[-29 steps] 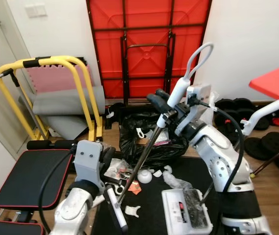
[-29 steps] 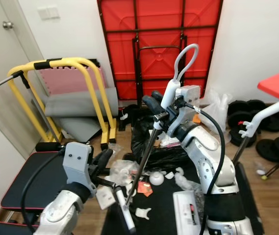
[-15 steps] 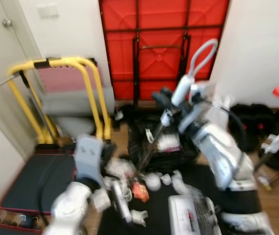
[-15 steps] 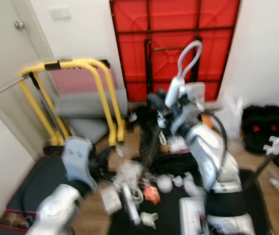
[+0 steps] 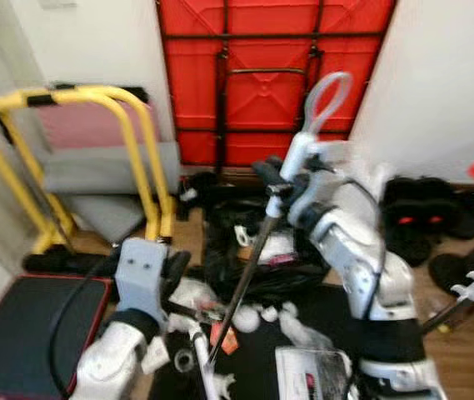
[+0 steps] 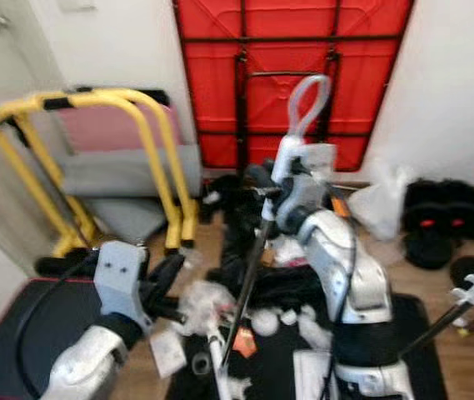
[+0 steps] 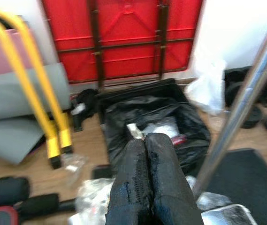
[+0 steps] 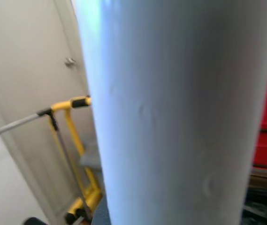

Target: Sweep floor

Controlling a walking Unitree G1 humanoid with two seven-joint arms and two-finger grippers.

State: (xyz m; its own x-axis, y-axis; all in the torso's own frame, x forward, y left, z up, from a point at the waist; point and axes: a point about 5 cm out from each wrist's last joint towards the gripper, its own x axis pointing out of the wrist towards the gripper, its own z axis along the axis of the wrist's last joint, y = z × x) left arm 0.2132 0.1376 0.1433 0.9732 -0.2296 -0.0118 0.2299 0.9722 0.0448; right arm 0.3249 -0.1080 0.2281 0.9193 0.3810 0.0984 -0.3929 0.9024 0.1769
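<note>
The broom (image 5: 249, 258) is being gripped near its white upper handle by the right pincer (image 5: 271, 179), its pole slanting down over the black rubbish bag (image 5: 253, 250). The left pincer (image 7: 148, 183) is being kept clenched, empty, beside that bag, above scattered litter (image 6: 203, 300).

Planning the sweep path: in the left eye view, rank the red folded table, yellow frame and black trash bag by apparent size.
1. red folded table
2. yellow frame, nearer the camera
3. black trash bag, partly hidden by the right arm

Wood floor (image 5: 188, 229): black mat (image 5: 336, 304) near, black bag (image 5: 257, 262) centre, white scraps (image 5: 266, 315), weights (image 5: 416, 218) far right.
</note>
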